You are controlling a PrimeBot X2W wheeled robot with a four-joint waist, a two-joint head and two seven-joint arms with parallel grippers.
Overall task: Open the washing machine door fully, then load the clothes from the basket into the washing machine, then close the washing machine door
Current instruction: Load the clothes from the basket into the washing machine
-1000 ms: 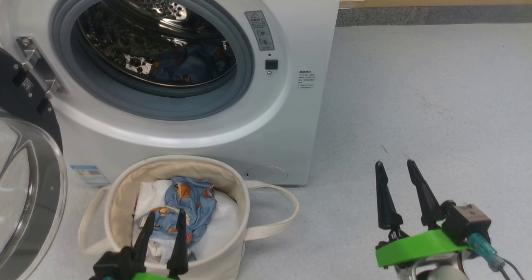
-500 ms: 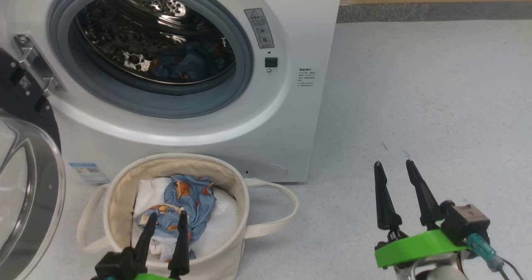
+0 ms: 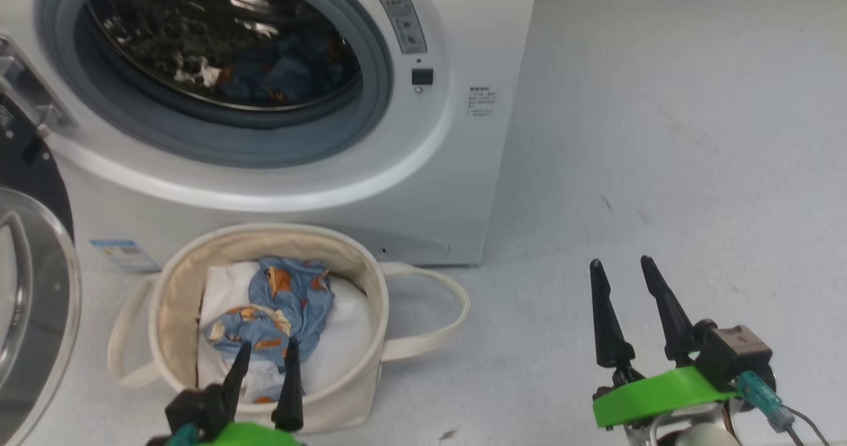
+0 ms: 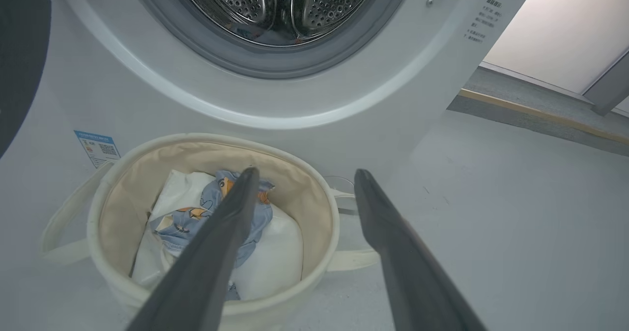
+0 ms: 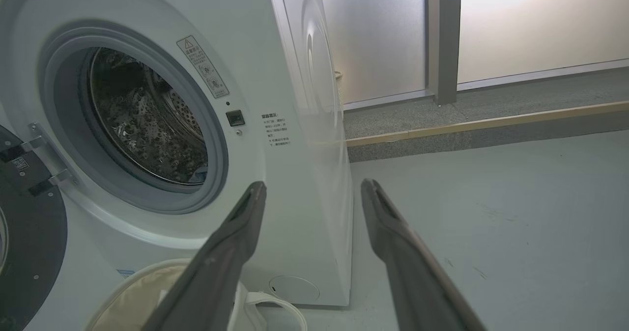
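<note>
A: How are the jaws standing?

B: Both pairs are standing spread wide and gripping nothing. The left gripper [image 3: 268, 344] is hanging over the near side of the basket [image 3: 265, 231], with its fingers pointing at the clothes [image 3: 284, 300]. Whether a tip is touching the fabric, I cannot tell. The right gripper [image 3: 620, 262] is hovering over bare floor [image 3: 662, 135], well apart from the basket.

A: And where are the clothes lying?

B: The bear-print piece is lying crumpled on top of a white cloth [image 3: 344, 340] inside the basket. The basket is sitting just in front of the washing machine [image 3: 450, 188], near its blue label [image 3: 122, 254]. The washing machine door [image 3: 26, 168] is hanging open at the left.

A: What is one camera giving that another is not?

B: The head view is showing a second blue piece [image 3: 284, 75] lying in the drum [image 3: 165, 49]. The left wrist view is showing one finger crossing the clothes and the other reaching past the basket's rim, above a handle. The right wrist view is showing the machine's side panel, with frosted panes [image 5: 373, 36] and a wooden strip [image 5: 491, 122] running behind it
</note>
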